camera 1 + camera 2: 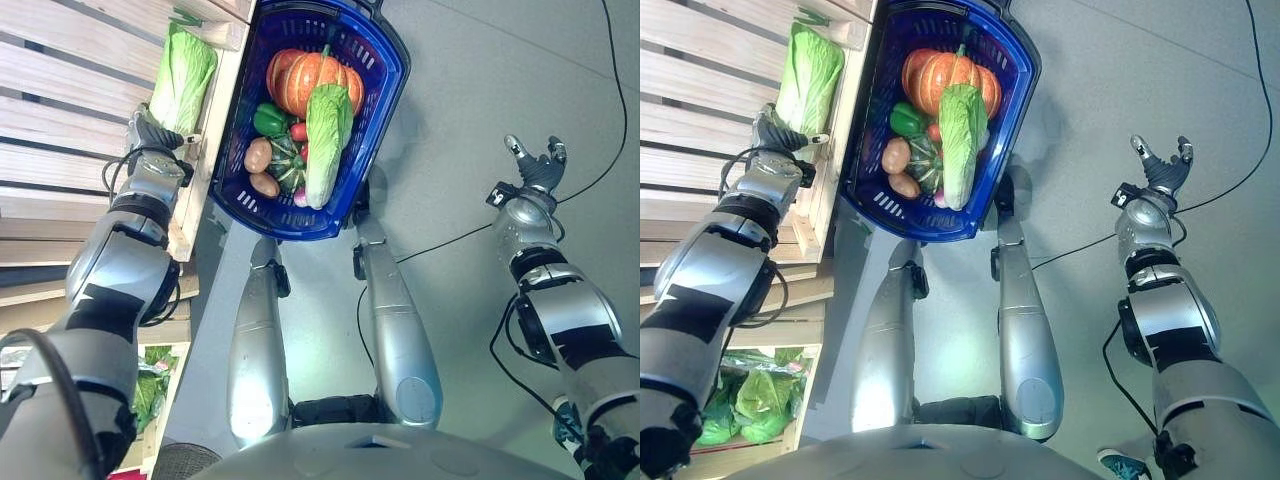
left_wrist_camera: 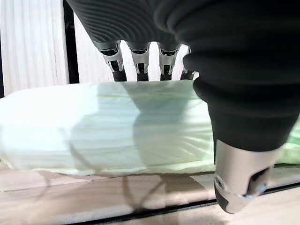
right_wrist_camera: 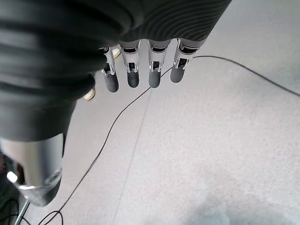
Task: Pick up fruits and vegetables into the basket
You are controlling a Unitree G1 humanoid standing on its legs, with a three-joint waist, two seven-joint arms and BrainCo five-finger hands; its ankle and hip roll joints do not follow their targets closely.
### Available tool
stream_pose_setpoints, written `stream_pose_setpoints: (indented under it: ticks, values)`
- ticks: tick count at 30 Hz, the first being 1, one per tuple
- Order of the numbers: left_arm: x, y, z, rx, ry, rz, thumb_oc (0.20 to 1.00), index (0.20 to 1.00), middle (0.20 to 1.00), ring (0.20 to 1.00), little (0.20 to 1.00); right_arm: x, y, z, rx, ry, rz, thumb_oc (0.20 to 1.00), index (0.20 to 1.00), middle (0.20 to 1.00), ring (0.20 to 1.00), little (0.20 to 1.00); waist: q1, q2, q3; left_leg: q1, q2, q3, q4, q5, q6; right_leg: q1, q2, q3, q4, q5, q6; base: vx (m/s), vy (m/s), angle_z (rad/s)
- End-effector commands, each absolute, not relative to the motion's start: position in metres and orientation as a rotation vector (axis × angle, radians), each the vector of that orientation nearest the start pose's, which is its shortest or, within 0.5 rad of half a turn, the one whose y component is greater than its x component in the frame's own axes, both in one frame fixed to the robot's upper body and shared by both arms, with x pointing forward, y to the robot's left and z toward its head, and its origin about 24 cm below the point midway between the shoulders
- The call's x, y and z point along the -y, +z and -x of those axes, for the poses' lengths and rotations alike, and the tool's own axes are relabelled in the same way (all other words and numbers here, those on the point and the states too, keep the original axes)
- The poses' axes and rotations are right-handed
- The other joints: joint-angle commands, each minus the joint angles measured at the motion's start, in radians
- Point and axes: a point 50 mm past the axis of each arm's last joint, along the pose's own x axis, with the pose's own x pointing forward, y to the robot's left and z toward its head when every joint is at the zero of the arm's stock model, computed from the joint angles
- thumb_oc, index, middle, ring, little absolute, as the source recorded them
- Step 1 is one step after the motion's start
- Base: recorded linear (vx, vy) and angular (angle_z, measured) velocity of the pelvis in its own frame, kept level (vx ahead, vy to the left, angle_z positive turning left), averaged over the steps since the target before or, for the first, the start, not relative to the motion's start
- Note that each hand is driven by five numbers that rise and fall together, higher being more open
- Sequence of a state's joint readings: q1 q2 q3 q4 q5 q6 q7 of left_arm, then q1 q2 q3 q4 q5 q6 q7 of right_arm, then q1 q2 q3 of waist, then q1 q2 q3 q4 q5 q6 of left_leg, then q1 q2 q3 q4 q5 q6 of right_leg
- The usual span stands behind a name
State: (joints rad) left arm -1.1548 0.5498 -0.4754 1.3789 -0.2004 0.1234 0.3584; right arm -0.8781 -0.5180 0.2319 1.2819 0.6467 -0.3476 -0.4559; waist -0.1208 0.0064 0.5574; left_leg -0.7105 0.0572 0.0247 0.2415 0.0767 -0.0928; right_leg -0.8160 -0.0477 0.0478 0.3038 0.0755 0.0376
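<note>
left hand reaching over the shelf cabbage, basket already well stocked

the left hand [image 1: 150,130] is out on the wooden shelf [image 1: 60,70], set against the near end of a napa cabbage [image 1: 184,75] that lies crosswise over the slats. in the left wrist view its fingers [image 2: 140,63] run straight out over the far side of the pale green cabbage [image 2: 108,126], with the thumb [image 2: 241,178] hanging on the near side, so the cabbage sits in the wide gap between them. nothing is curled round it yet; the fingers read as spread and relaxed, and whether their tips touch the leaves is hard to tell. this looks like the approach to a grasp: straddling the long body across its width would let fingers and thumb close from both sides.

the blue basket [image 1: 385,85] sits just beyond the shelf edge, off to the thumb side of that hand. it already holds a pumpkin [image 1: 312,80], a second napa cabbage [image 1: 326,140] laid along one side, a green pepper [image 1: 270,118], a dark striped squash [image 1: 285,162], two potatoes [image 1: 260,168] and something small and red. the long cabbage lies along the wall, probably because it fits no other way.

the right hand [image 1: 1162,168] is held well out over the grey floor [image 1: 1090,120], far from the basket. its fingers [image 3: 133,70] are only loosely bent and hold nothing.
</note>
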Motion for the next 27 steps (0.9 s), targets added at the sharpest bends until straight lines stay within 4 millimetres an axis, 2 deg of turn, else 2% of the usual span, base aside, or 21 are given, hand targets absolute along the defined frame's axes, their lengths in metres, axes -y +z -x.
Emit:
stream_pose_setpoints:
  ticks: [1, 24, 25, 26, 27]
  values:
    - [-0.309, 0.109, -0.372, -0.524, 0.538, -0.679, 0.206, 0.206, 0.206, 0.206, 0.206, 0.313, 0.096, -0.353, 0.004, -0.791, 0.016, 1.0, 1.0, 1.0, 1.0, 1.0, -0.005, -0.015, -0.037, -0.06, -0.043, 0.021, 0.023, -0.042, 0.022, 0.014, 0.039, -0.076, 0.03, -0.089, 0.028, 0.0, 0.003, -0.03]
    - [-0.303, 0.105, -0.374, -0.509, 0.47, -0.637, 0.2, 0.2, 0.2, 0.2, 0.2, 0.304, 0.094, -0.356, 0.011, -0.783, 0.002, 1.0, 1.0, 1.0, 1.0, 1.0, 0.002, -0.014, -0.037, -0.065, -0.042, 0.019, 0.015, -0.039, 0.017, 0.014, 0.037, -0.079, 0.016, -0.086, 0.029, 0.0, -0.001, -0.01]
    - [-0.304, 0.105, -0.374, -0.502, 0.479, -0.637, 0.288, 0.288, 0.288, 0.288, 0.288, 0.303, 0.095, -0.356, 0.013, -0.782, 0.004, 1.0, 1.0, 1.0, 1.0, 1.0, 0.002, -0.015, -0.037, -0.066, -0.042, 0.019, 0.014, -0.038, 0.017, 0.013, 0.037, -0.079, 0.015, -0.085, 0.03, 0.0, 0.0, 0.0]
    - [-0.303, 0.106, -0.375, -0.495, 0.476, -0.643, 0.793, 0.793, 0.793, 0.793, 0.793, 0.302, 0.095, -0.357, 0.015, -0.78, 0.004, 1.0, 1.0, 1.0, 1.0, 1.0, 0.003, -0.016, -0.037, -0.066, -0.041, 0.018, 0.013, -0.038, 0.016, 0.013, 0.037, -0.079, 0.015, -0.085, 0.03, 0.0, 0.0, 0.0]
    - [-0.303, 0.107, -0.375, -0.497, 0.472, -0.648, 1.0, 1.0, 1.0, 1.0, 1.0, 0.302, 0.096, -0.357, 0.015, -0.78, 0.004, 1.0, 1.0, 1.0, 1.0, 1.0, 0.003, -0.017, -0.037, -0.066, -0.04, 0.018, 0.013, -0.038, 0.016, 0.013, 0.037, -0.079, 0.015, -0.085, 0.03, 0.0, 0.0, 0.0]
